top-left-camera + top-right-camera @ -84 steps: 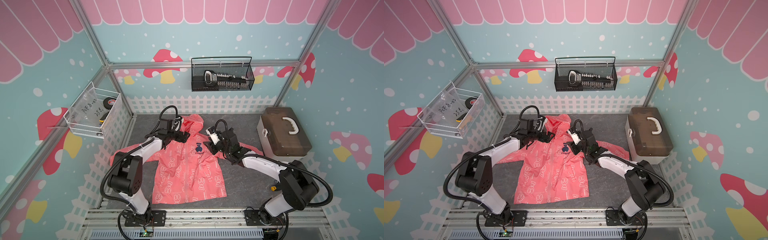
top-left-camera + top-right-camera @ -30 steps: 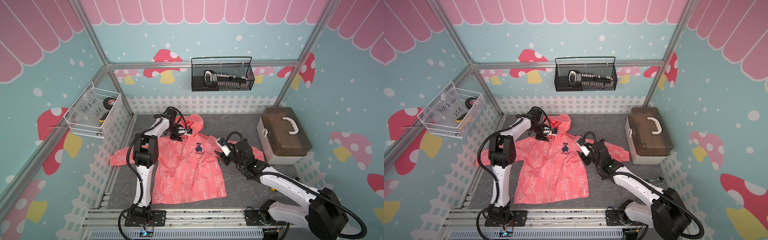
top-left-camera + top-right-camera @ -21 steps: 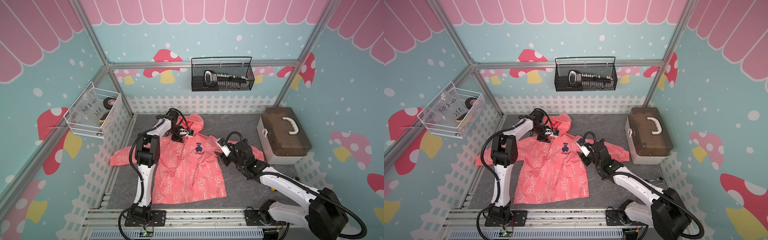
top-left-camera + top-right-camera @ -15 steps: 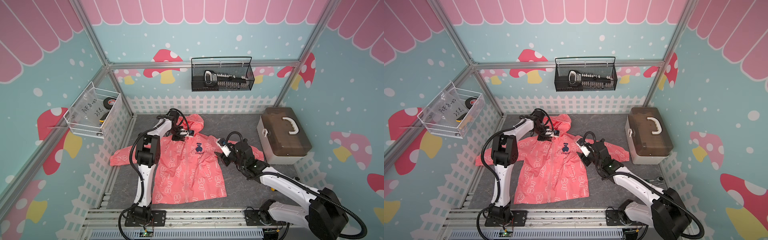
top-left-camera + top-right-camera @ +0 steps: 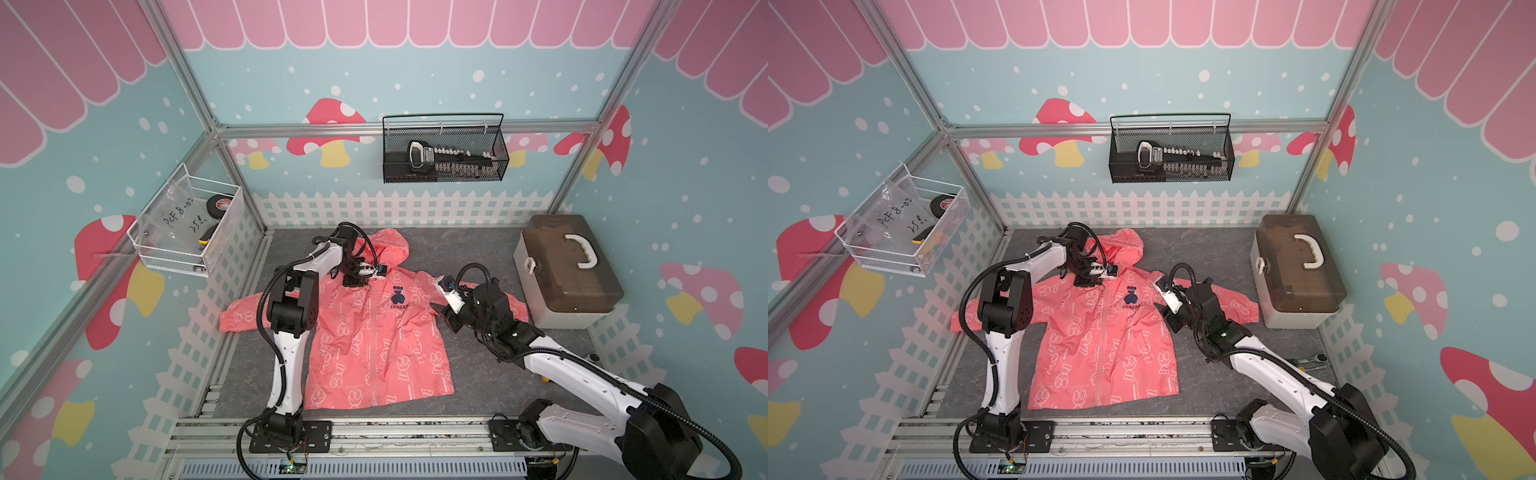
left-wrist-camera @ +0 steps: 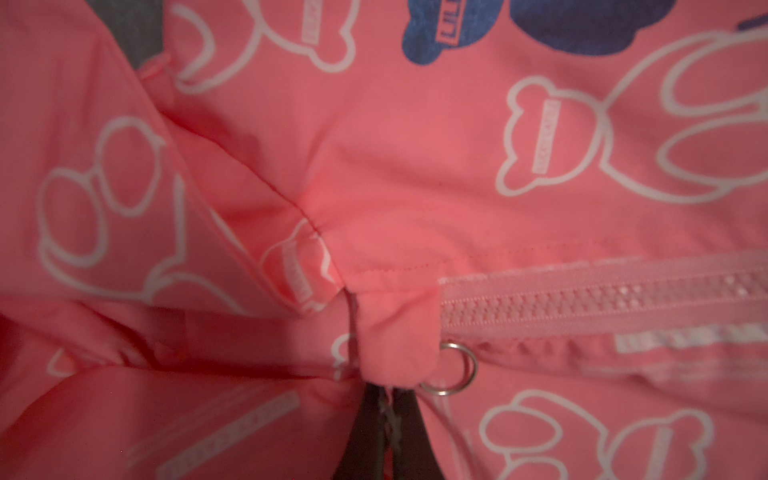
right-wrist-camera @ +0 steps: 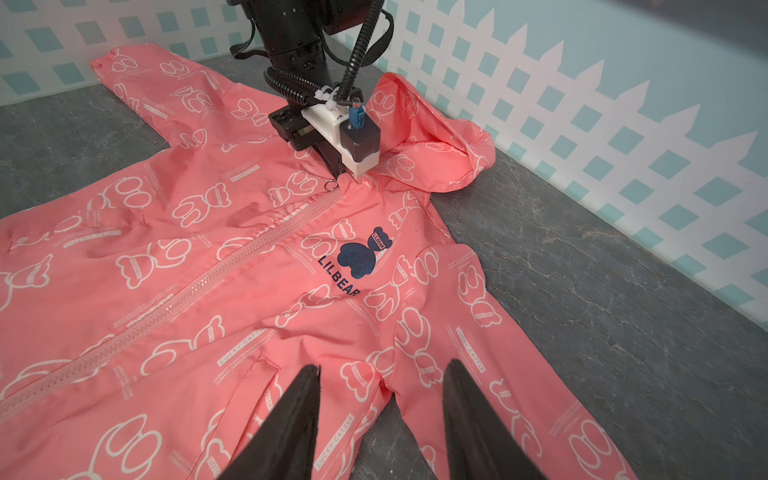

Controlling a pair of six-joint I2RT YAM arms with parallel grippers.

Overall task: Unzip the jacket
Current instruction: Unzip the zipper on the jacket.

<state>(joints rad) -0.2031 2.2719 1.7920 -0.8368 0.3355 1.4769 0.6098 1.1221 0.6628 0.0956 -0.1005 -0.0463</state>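
While the jacket (image 5: 345, 332) lies flat and front-up on the grey mat (image 5: 478, 249) in both top views, hood toward the back fence (image 5: 415, 208) and hem toward the arm bases, its zipper (image 5: 376, 332) runs straight along that far-to-near line and looks closed over its whole length. The left gripper (image 5: 359, 284) is down at the collar end of that line. The right gripper (image 5: 442, 316) hangs well off to the side, over the seam where sleeve meets body, so the left arm is much the nearer to the pull. From the left wrist, the thin, softly creased fabric with white bear outlines fills the view. The pale pink moulded teeth end at a small fabric flap (image 6: 395, 345), and a thin metal ring pull (image 6: 451, 370) lies flat just beside it. The dark fingers (image 6: 365, 436) are pressed together and seem to pinch the flap's edge, with the ring outside them. From the right wrist, two tapered black fingers (image 7: 299, 407) stand partly apart with nothing between them above the jacket's side; the ring (image 7: 331, 185) lies ahead and across the navy bear logo (image 7: 359, 257).
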